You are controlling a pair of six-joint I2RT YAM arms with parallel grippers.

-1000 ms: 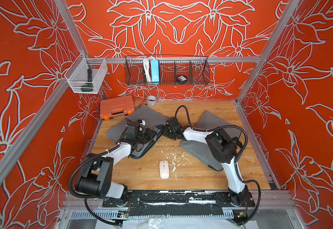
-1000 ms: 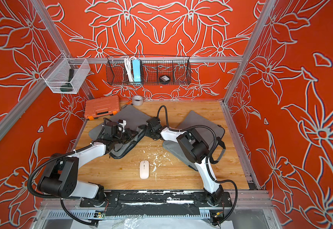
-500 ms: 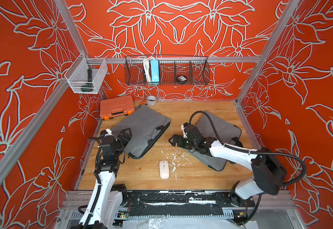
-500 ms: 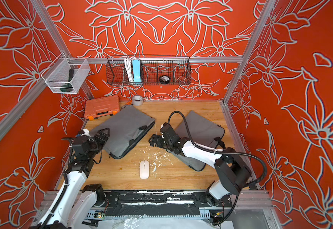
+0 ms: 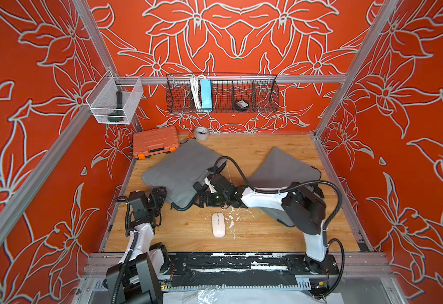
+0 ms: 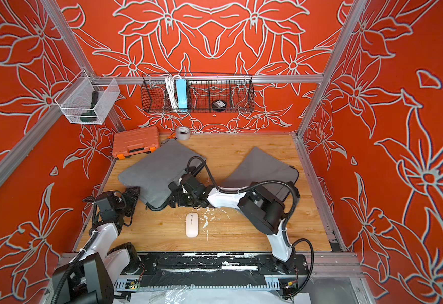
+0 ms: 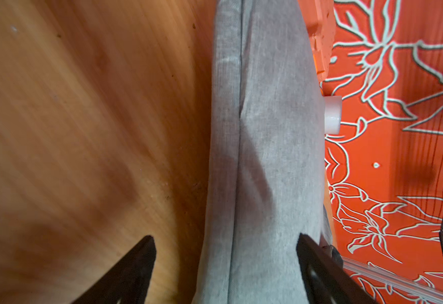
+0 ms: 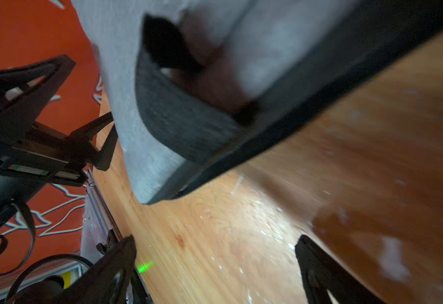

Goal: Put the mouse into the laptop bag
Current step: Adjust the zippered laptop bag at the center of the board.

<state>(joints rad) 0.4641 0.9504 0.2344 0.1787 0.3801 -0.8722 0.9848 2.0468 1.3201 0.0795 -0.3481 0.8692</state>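
- Left wrist view: left end effector (image 7: 225, 240) spread, facing laptop bag (image 7: 267, 131) edge — pinch upper layer only.
- Right end effector (image 8: 216, 238) spread, empty — mouse (image 5: 218, 225) at its six o'clock.

You see mouse (image 5: 218, 224): white, upright, flat on worktop (image 5: 267, 237), front centre | laptop bag (image 5: 180, 171): grey, black-edged, lying flat behind-left, near, not touching.
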